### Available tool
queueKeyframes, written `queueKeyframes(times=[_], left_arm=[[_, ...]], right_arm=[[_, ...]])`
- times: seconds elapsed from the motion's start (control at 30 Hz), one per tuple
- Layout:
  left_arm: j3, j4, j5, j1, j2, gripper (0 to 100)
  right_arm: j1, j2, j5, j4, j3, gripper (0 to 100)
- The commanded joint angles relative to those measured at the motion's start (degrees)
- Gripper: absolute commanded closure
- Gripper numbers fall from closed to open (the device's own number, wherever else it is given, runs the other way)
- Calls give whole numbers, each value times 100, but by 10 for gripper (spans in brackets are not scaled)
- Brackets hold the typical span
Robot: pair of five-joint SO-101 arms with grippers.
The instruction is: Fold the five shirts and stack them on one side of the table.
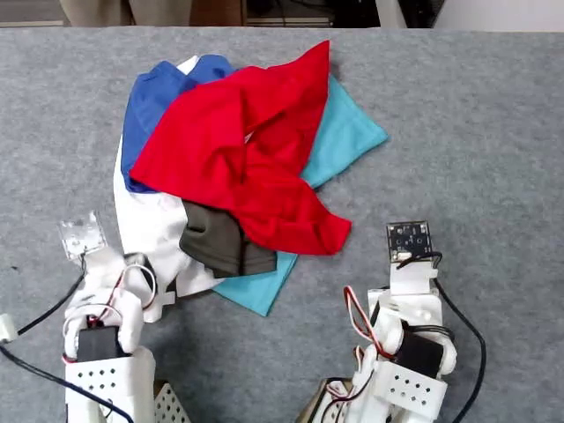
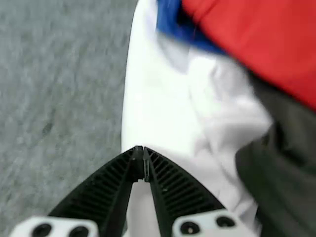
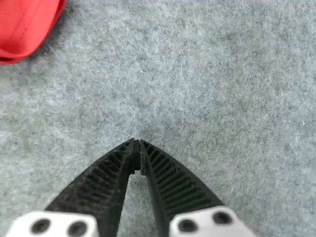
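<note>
Five shirts lie in a loose pile at the table's back left. A red shirt (image 1: 247,150) is on top, over a blue one (image 1: 150,101), a teal one (image 1: 344,132), a white one (image 1: 145,220) and a dark grey one (image 1: 220,242). My left gripper (image 2: 143,160) is shut with nothing in it, its tips just above the left edge of the white shirt (image 2: 158,108). My right gripper (image 3: 137,150) is also shut on nothing. It hangs over bare grey mat, near a corner of the red shirt (image 3: 24,24).
The left arm (image 1: 106,344) stands at the front left and the right arm (image 1: 405,344) at the front right. Grey mat (image 1: 476,141) covers the table, with open room on the right half and the front middle.
</note>
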Motion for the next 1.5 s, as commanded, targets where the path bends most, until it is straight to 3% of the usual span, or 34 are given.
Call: queueKeyframes(times=[0.0, 0.23, 0.53, 0.67, 0.77, 1.03, 1.27, 1.33, 1.47], left_arm=[[-510, -941, -9, -264, -48, 979], [-1020, -1204, -862, -396, -4, 980], [-1108, -1196, -615, -492, 31, 980], [-1793, -1143, -615, -492, 655, 979], [-3007, -527, -554, -492, 1763, 979], [-5978, 1741, 862, -492, 4910, 979], [-6664, 1996, 967, -369, 5886, 979], [-6620, 1899, 712, -123, 5991, 979], [-6523, 1099, -510, 457, 6404, 979]], right_arm=[[-31, -365, 44, 35, -40, 994], [-31, -365, 44, 35, -40, 994], [-31, -365, 44, 35, -40, 994], [-31, -365, 44, 35, -40, 994], [-31, -365, 44, 35, -40, 994], [-31, -365, 44, 35, -40, 994], [-31, -365, 44, 35, -40, 994], [-31, -365, 44, 35, -40, 994], [-31, -365, 44, 35, -40, 994]])
